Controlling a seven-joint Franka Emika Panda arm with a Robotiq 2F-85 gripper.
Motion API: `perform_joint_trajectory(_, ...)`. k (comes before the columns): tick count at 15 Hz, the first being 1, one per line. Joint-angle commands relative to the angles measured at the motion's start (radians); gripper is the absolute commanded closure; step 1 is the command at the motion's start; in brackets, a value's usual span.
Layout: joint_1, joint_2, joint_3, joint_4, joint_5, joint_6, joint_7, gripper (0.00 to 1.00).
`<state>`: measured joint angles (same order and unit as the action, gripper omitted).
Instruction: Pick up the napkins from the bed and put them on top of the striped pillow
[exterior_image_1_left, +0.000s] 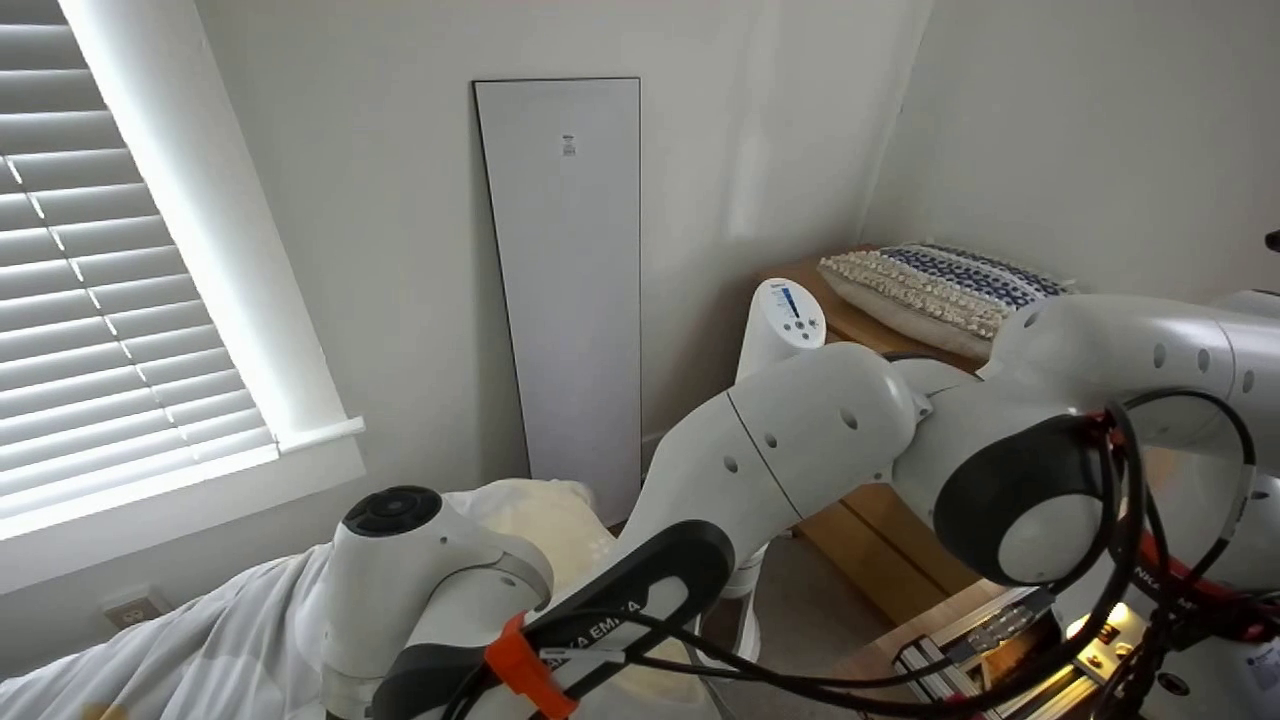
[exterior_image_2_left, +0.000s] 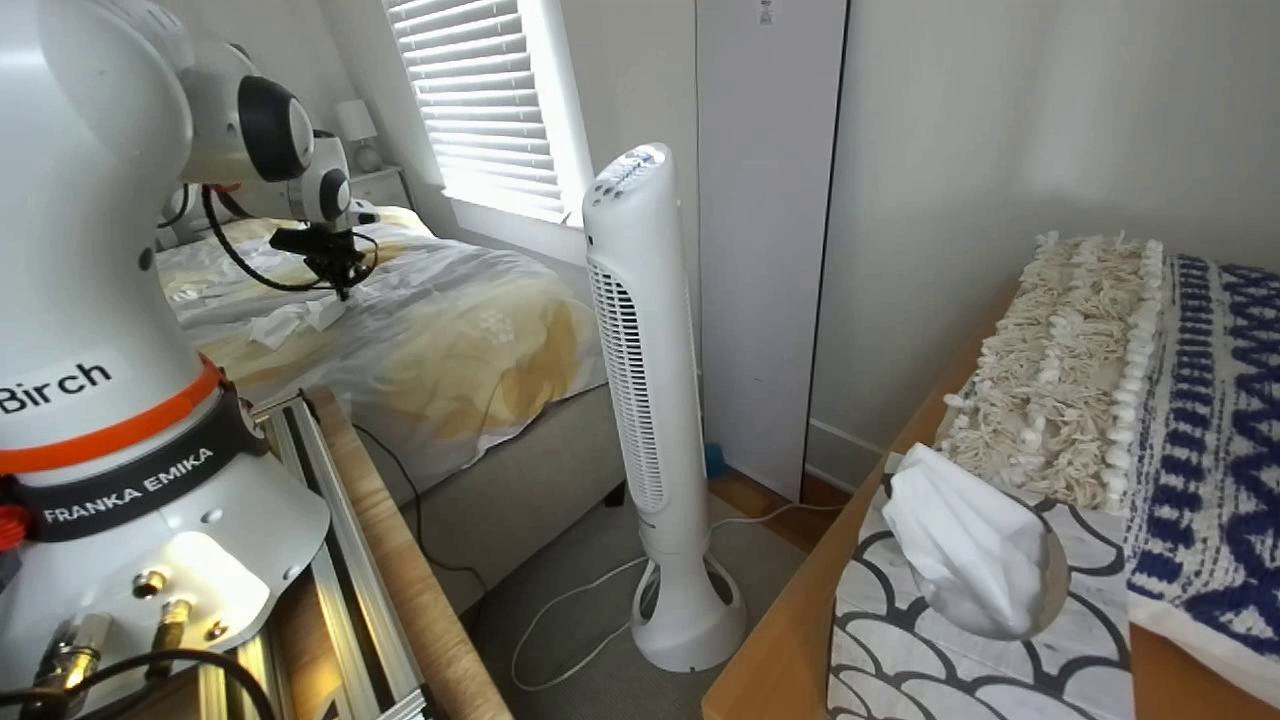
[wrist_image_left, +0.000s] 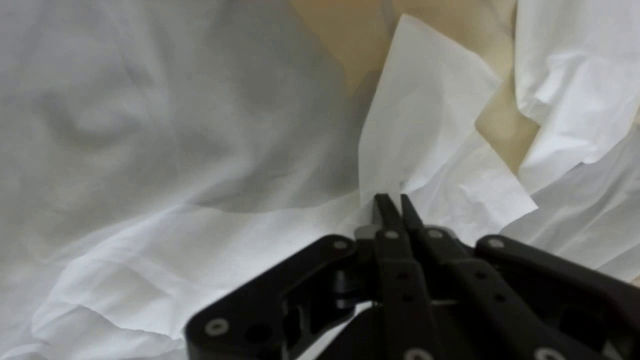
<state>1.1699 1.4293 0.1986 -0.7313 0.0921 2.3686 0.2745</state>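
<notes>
Two crumpled white napkins lie on the rumpled bed (exterior_image_2_left: 480, 310). One napkin (wrist_image_left: 432, 95) is under my gripper (wrist_image_left: 392, 197), and the other napkin (wrist_image_left: 575, 85) lies to its right in the wrist view. They show small in an exterior view, one napkin (exterior_image_2_left: 325, 313) beside the other (exterior_image_2_left: 277, 326). My gripper (exterior_image_2_left: 343, 296) points down over the near napkin. Its fingers are nearly together. The striped pillow (exterior_image_2_left: 1190, 400), with blue bands and cream tassels, lies on the wooden dresser and also shows in an exterior view (exterior_image_1_left: 940, 285).
A tall white tower fan (exterior_image_2_left: 640, 400) stands between the bed and the dresser (exterior_image_1_left: 880, 545). A scallop-patterned box (exterior_image_2_left: 900, 650) with a white tissue (exterior_image_2_left: 965, 540) sticking out stands beside the pillow. A tall white panel (exterior_image_1_left: 570, 300) leans on the wall.
</notes>
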Motion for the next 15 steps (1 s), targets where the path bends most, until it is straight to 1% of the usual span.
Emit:
perform_joint_trajectory(1,0.001,0.018,0.014,0.061,0.009,-0.035,0.002,1.00)
perform_joint_trajectory(5,-0.006,-0.036,0.035,0.048,0.011,-0.037,-0.022,1.00)
perform_joint_trajectory(8,-0.004,-0.056,0.083,0.066,0.016,-0.024,-0.094,1.00)
perform_joint_trajectory(10,-0.001,-0.059,0.123,0.082,0.014,-0.009,-0.166,1.00)
perform_joint_trajectory(11,0.000,-0.061,0.150,0.086,0.018,-0.018,-0.206,1.00)
perform_joint_trajectory(15,-0.020,-0.046,0.287,0.088,0.060,-0.071,-0.391,1.00)
